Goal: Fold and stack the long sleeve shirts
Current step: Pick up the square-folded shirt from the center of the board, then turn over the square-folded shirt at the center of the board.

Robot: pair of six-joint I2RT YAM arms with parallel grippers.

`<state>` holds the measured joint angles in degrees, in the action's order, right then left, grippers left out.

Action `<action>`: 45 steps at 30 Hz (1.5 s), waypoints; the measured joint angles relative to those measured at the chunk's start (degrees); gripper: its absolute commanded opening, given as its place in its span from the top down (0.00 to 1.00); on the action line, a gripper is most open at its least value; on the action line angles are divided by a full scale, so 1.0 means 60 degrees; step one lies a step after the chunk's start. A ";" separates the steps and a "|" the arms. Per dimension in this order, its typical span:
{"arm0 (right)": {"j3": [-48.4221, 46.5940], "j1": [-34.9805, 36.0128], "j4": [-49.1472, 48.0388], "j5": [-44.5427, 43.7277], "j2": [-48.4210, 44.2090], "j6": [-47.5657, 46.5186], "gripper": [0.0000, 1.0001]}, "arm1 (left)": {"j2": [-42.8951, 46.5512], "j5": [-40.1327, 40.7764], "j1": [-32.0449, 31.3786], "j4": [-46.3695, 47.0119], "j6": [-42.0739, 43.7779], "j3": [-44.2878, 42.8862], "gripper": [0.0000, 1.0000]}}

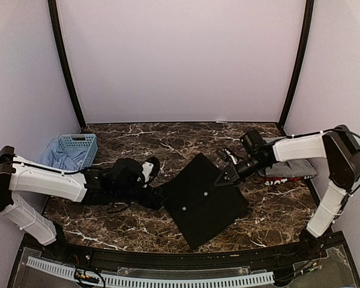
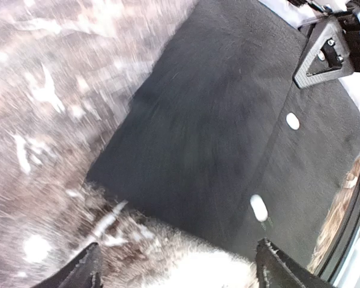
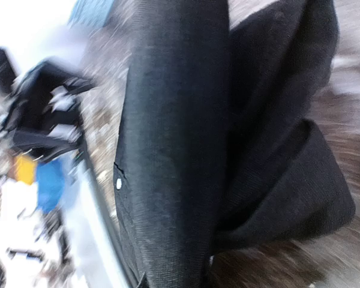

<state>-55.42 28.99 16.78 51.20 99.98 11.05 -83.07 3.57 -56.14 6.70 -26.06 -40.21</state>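
The black shirt (image 1: 204, 201) lies folded into a square in the middle of the table, with small pale buttons (image 2: 293, 120) showing. My right gripper (image 1: 223, 178) is at its far right edge and is shut on the cloth; in the right wrist view the black shirt (image 3: 168, 180) runs right down into the jaws, and the fingers are hidden. My left gripper (image 1: 158, 198) is open and empty at the shirt's left corner, with its fingertips (image 2: 282, 267) wide apart just short of the cloth. A grey shirt (image 1: 291, 168) lies folded at the right on a red-edged, white-lettered one (image 1: 277, 179).
A light-blue lattice basket (image 1: 78, 147) with pale blue cloth (image 1: 54, 157) in it stands at the far left. The table's front rail (image 1: 168, 279) runs along the near edge. Black frame posts stand at the back corners.
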 measured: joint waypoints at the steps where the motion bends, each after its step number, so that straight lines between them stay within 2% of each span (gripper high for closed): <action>1: -0.0229 -0.0240 0.0663 -0.0798 -0.0506 -0.0047 1.00 | 0.0251 0.0215 0.0015 -0.0084 -0.0018 -0.0084 0.08; 6: -0.1963 -0.0484 0.3140 -0.4433 -0.1657 -0.0182 1.00 | 0.1118 0.0849 0.0222 -0.0667 -0.0025 -0.0543 0.05; 11: -0.3854 -0.0481 0.5300 -0.7563 -0.2248 -0.0025 1.00 | 0.1049 0.1137 0.0601 -0.1428 -0.0018 -0.1089 0.05; 17: -0.5839 -0.0364 0.7162 -1.0579 -0.2124 0.0331 1.00 | 0.0750 0.1195 0.0973 -0.2025 -0.0058 -0.1169 0.05; 21: -0.6703 0.0270 0.8145 -1.1999 -0.1479 0.0707 1.00 | 0.0550 0.1184 0.1147 -0.2233 -0.0168 -0.1169 0.05; 26: -0.7617 0.1563 0.9034 -1.3114 0.0022 0.1330 1.00 | 0.0291 0.1169 0.1373 -0.2426 -0.0404 -0.1169 0.05; 31: -0.8582 0.2907 0.9537 -1.3610 0.1916 0.1978 0.92 | 0.0168 0.1483 0.1628 -0.2983 -0.0852 -0.1184 0.05; 35: -1.0087 0.4222 0.9843 -1.3682 0.3694 0.2379 0.85 | 0.0160 0.1785 0.1770 -0.3446 -0.1075 -0.1249 0.05; 40: -1.1293 0.5566 0.9854 -1.3249 0.5198 0.2718 0.65 | 0.0171 0.2062 0.1934 -0.3894 -0.1224 -0.1275 0.05; 45: -1.1424 0.6251 0.9832 -1.2739 0.5614 0.2878 0.32 | 0.0375 0.2189 0.2113 -0.4047 -0.1319 -0.1209 0.05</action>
<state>-123.96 66.50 75.77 -25.23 133.67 28.32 -80.82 16.71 -43.46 -17.58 -33.98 -47.46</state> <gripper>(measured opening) 0.515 0.952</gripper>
